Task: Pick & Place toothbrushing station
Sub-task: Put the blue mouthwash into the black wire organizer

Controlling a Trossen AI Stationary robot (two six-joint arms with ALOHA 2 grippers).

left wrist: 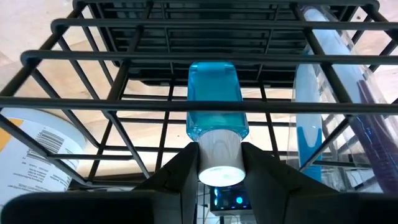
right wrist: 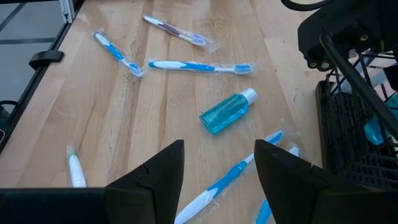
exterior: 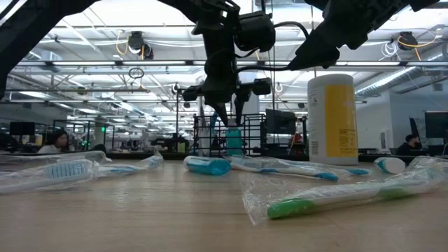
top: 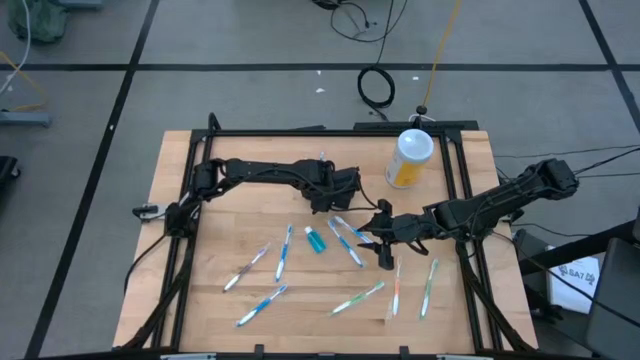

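The left gripper (left wrist: 219,177) pinches a blue bottle (left wrist: 214,99) inside the caddy (left wrist: 186,59); the right gripper (right wrist: 217,174), spread, hangs over the wooden table (top: 200,270) in the frame's middle.

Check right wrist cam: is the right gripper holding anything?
No. The right gripper stands open above the wooden table, nothing between its fingers; the blue bottle lies loose ahead of it.

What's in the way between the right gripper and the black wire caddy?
Wrapped toothbrushes lie flat on the table between the open right gripper and the caddy. The left gripper is at the caddy, closed on a blue bottle by its cap.
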